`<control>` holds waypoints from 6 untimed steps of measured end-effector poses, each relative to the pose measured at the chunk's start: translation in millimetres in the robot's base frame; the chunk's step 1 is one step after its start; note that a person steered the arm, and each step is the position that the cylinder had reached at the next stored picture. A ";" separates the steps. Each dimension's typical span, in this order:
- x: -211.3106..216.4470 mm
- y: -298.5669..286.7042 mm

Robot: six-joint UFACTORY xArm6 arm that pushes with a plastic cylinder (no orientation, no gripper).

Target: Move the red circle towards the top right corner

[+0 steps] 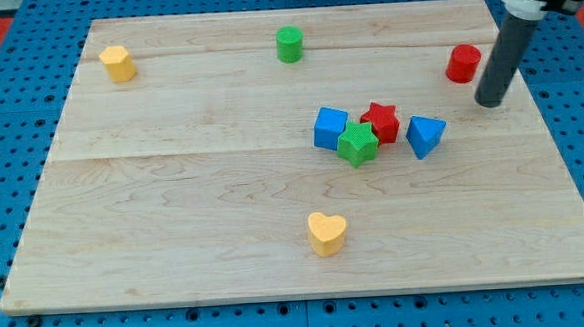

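The red circle is a short red cylinder near the right edge of the wooden board, in its upper right part. My tip is just below and to the right of the red circle, close to it; I cannot tell if it touches. The dark rod rises from the tip toward the view's top right.
A blue cube, a green star, a red star and a blue triangle block cluster at the centre right. A green circle is at top centre. A yellow hexagon block is at top left. A yellow heart is at lower centre.
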State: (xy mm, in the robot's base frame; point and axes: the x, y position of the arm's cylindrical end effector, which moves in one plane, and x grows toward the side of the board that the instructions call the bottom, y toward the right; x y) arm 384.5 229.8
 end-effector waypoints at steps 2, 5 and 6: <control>-53.7 -27.0; -89.4 -27.3; -49.2 -21.5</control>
